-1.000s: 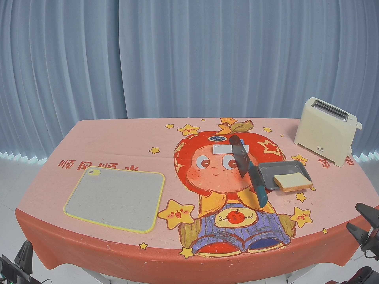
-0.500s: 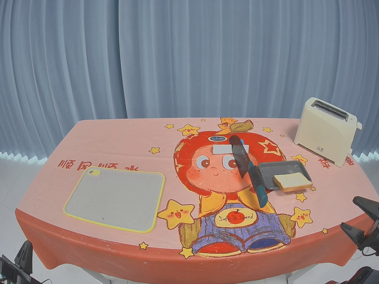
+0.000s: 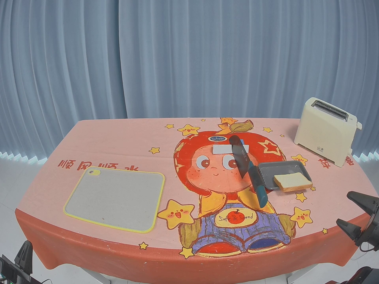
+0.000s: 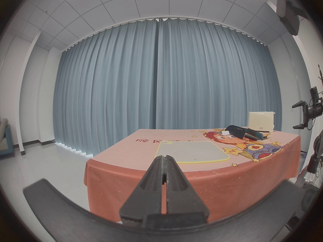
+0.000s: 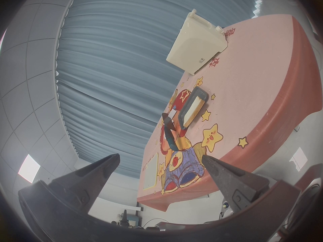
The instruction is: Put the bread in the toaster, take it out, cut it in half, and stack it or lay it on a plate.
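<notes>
Scanning left: left gripper (image 4: 164,162) low off near-left corner, jaws clenched. Cutting board (image 3: 114,198) near-left. Knife (image 3: 248,166) just beside tray (image 3: 276,168), bump risk. Bread (image 3: 293,181) flat on tray, overhanging; soft slice may tear or slide when pinched. Toaster (image 3: 325,131) far right. Right gripper (image 3: 344,208) off near-right edge, jaws spread. Surface (image 3: 118,139) under pink cartoon print; blue curtains (image 3: 189,48) behind.
</notes>
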Controlling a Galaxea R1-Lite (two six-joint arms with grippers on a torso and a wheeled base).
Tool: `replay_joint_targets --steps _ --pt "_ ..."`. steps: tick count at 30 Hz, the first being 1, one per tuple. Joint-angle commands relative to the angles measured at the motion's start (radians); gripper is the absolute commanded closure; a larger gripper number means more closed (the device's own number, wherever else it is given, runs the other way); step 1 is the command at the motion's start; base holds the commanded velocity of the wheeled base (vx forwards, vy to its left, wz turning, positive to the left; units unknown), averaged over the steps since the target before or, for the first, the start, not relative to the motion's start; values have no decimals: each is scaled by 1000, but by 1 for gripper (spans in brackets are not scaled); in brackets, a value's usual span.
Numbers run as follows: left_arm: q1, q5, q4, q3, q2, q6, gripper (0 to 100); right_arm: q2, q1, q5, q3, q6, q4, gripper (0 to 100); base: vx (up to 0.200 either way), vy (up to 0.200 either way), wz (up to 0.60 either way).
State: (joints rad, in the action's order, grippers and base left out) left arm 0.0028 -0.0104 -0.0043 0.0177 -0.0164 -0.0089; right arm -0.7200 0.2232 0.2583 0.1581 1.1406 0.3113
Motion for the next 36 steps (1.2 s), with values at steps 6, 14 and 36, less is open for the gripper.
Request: replay_joint_targets --steps 6,14,36 --pt "0 0 0 -18 6 0 100 -72 -1 19 -5 1 38 0 0 0 0" --pt "0 0 0 -18 6 0 100 -108 -2 41 -9 5 89 0 0 0 0" --pt "0 0 0 -18 6 0 100 -355 -8 64 -54 44 359 0 0 0 0"
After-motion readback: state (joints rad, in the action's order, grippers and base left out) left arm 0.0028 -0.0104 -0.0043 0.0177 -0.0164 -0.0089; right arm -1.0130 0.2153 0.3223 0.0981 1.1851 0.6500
